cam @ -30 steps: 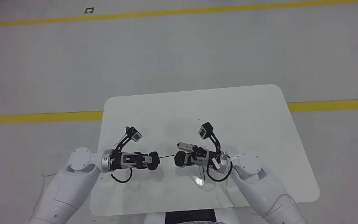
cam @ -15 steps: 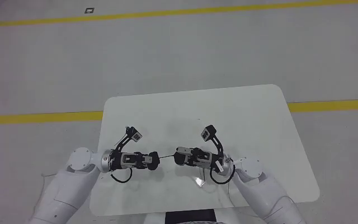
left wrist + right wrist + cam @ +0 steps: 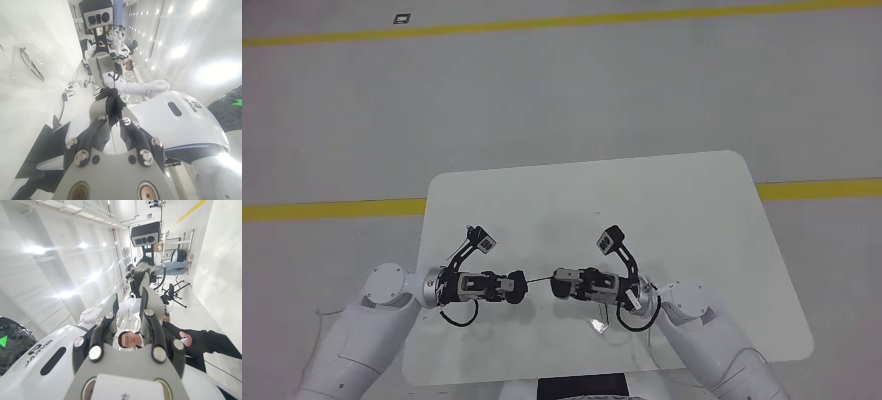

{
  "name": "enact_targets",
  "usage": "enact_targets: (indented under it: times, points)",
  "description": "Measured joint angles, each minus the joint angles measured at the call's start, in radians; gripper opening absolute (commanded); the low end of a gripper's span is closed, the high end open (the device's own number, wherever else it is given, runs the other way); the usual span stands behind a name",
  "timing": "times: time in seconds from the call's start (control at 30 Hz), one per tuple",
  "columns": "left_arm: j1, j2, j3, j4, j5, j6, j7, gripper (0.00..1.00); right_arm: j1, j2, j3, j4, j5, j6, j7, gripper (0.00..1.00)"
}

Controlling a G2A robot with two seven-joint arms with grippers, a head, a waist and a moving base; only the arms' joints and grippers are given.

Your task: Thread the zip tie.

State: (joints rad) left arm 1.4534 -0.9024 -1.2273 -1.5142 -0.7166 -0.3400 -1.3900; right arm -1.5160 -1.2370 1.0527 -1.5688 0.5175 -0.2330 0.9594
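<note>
First, left gripper (image 3: pixel 518 285): black-fingered with a grey palm plate, over the near-left part of the white round-cornered table (image 3: pixel 692 190). Its fingers are pressed together on the zip tie.
Zip tie (image 3: pixel 535 280): a thin black plastic strip held above the table, between the two grippers. Its long axis runs left to right. The free end points at the right gripper and tilts slightly toward the far edge.
Right gripper (image 3: pixel 556 282): black-fingered, facing the left one tip to tip, just beside the tie's free end. I cannot tell whether they touch.
Left wrist view: the left gripper (image 3: pixel 111 98) has its dark tips closed. A thin black strand (image 3: pixel 113 140) runs from them back toward the palm; I cannot tell whether it is the tie's tail. A clear plastic box (image 3: pixel 48 66) holding loose black ties stands on the table.
Right wrist view: the right gripper (image 3: pixel 130 293) has its fingers plainly apart, with a gap between them. The left gripper (image 3: pixel 140 279) faces it beyond that gap.
</note>
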Motion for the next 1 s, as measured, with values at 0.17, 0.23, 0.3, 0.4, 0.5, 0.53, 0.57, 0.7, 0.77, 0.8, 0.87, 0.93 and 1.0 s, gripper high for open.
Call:
enact_targets:
  times: [0.17,0.23,0.3,0.4,0.5,0.53,0.57,0.7,0.77,0.8,0.87,0.93,1.0]
  points:
    - [0.000,0.000,0.000,0.000,0.000,0.000,0.000,0.00,0.009,0.000,-0.016,0.001,-0.006,0.000,-0.008,0.18]
    - [0.000,0.000,0.000,0.000,0.000,0.000,0.000,0.00,0.011,0.000,-0.021,0.001,-0.007,0.000,-0.011,0.16]
    - [0.000,0.000,0.000,0.000,0.000,0.000,0.000,0.00,0.014,0.000,-0.025,0.002,-0.006,0.000,-0.013,0.15]
    - [0.000,0.000,0.000,0.000,0.000,0.000,0.000,0.00,0.017,0.001,-0.029,0.004,-0.005,-0.001,-0.018,0.14]
    - [0.000,0.000,0.000,0.000,0.000,0.000,0.000,0.00,0.019,0.001,-0.033,0.005,-0.006,-0.004,-0.024,0.11]
    - [0.000,0.000,0.000,0.000,0.000,0.000,0.000,0.00,0.020,0.002,-0.033,0.006,-0.006,-0.005,-0.025,0.09]
    - [0.000,0.000,0.000,0.000,0.000,0.000,0.000,0.00,0.020,0.002,-0.035,0.006,-0.007,-0.006,-0.026,0.07]
    - [0.000,0.000,0.000,0.000,0.000,0.000,0.000,0.00,0.021,0.003,-0.037,0.006,-0.006,-0.010,-0.030,0.00]
    - [0.000,0.000,0.000,0.000,0.000,0.000,0.000,0.00,0.021,0.004,-0.038,0.005,-0.006,-0.012,-0.033,0.00]
    - [0.000,0.000,0.000,0.000,0.000,0.000,0.000,0.00,0.021,0.004,-0.038,0.005,-0.006,-0.013,-0.034,0.00]
    - [0.000,0.000,0.000,0.000,0.000,0.000,0.000,0.00,0.021,0.005,-0.038,0.004,-0.009,-0.016,-0.037,0.00]
    - [0.000,0.000,0.000,0.000,0.000,0.000,0.000,0.00,0.020,0.007,-0.038,0.002,-0.012,-0.019,-0.039,0.00]
    - [0.000,0.000,0.000,0.000,0.000,0.000,0.000,0.16,0.017,0.008,-0.037,-0.001,-0.016,-0.022,-0.042,0.00]
